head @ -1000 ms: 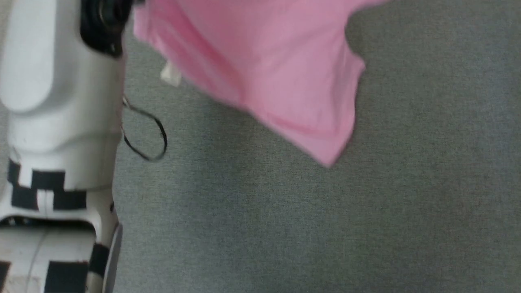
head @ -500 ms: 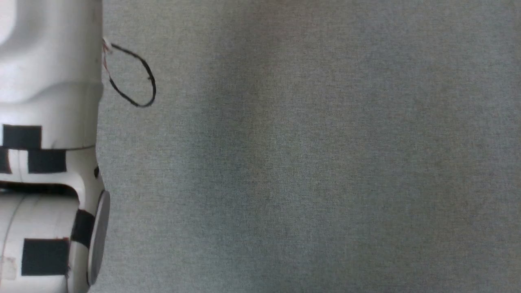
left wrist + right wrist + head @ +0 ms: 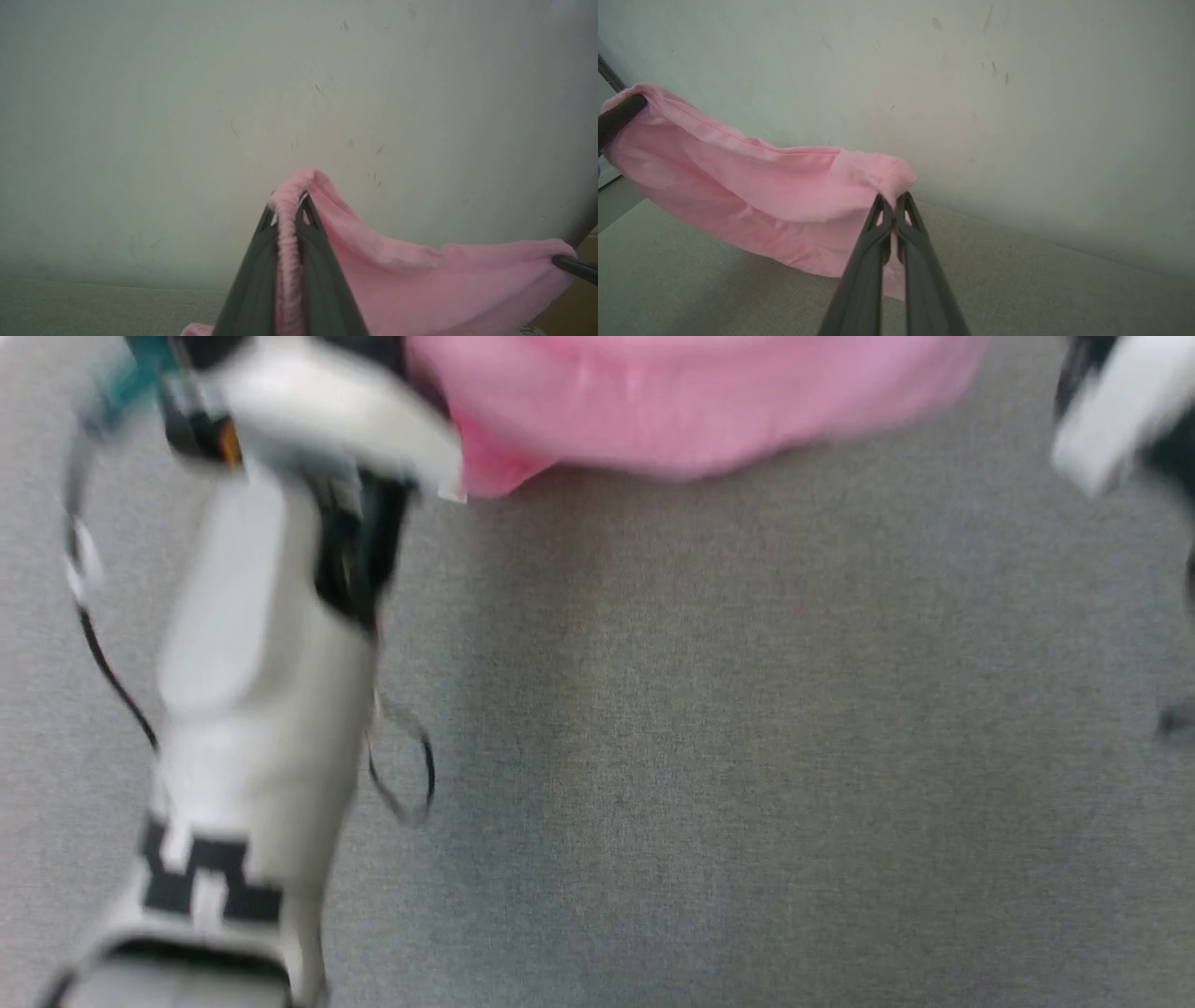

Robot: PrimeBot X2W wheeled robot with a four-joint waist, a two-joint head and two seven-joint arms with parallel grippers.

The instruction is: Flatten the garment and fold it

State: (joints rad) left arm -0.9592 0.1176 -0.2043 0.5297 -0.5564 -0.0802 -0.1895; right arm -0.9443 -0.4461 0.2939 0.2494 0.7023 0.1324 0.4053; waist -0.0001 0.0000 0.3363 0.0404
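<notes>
The light pink garment [image 3: 691, 401] hangs blurred across the top of the head view, held up above the grey surface between my two arms. My left gripper [image 3: 287, 200] is shut on its gathered, ruffled edge, which runs down between the two dark fingers. My right gripper [image 3: 893, 198] is shut on another part of the edge of the garment [image 3: 761, 186]. The cloth sags between the two grips. The right gripper's dark fingertip [image 3: 574, 267] pokes in at the far end of the garment [image 3: 420, 280] in the left wrist view, and the left one's fingertip [image 3: 619, 116] shows likewise in the right wrist view.
A grey cloth-covered surface [image 3: 747, 756] lies under the garment. My pale left forearm [image 3: 261, 663] with a loose black cable loop [image 3: 411, 784] stands at the left, and part of the right wrist [image 3: 1111, 411] at the top right. A scuffed pale wall [image 3: 280, 93] rises behind.
The head view has shifted and is blurred. The garment, out of the picture half a second ago, now spans the top between both arms rather than hanging in a drooping flap.
</notes>
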